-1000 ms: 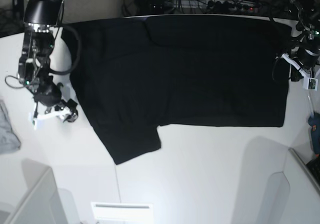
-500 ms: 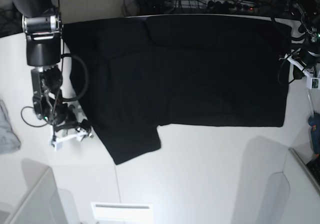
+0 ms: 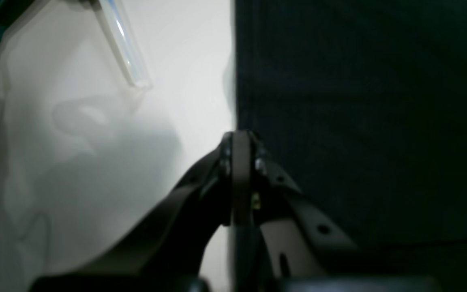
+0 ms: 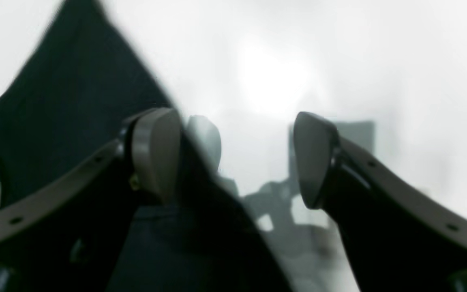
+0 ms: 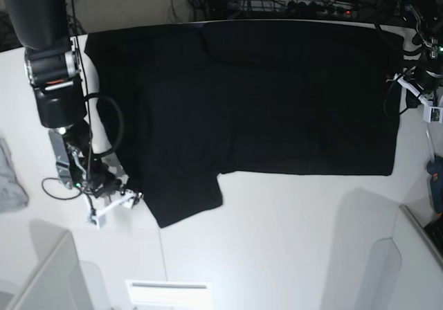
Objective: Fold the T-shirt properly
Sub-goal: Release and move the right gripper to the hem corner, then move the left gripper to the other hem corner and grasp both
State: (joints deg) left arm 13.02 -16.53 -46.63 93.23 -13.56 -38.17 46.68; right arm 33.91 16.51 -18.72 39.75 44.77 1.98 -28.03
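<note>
Lying flat, matte black cloth T-shirt (image 5: pixel 263 95) covers smooth white table (image 5: pixel 277 241).

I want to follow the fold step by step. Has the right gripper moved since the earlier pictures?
Yes. In the base view the right gripper has moved down along the T-shirt's left edge, toward the sleeve nearest the camera, and now sits at its edge.

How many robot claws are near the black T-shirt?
2. The right claw is open at the T-shirt's sleeve corner, on the base view's left. The left claw is shut at the shirt's opposite edge, on that view's right. No others show.
</note>
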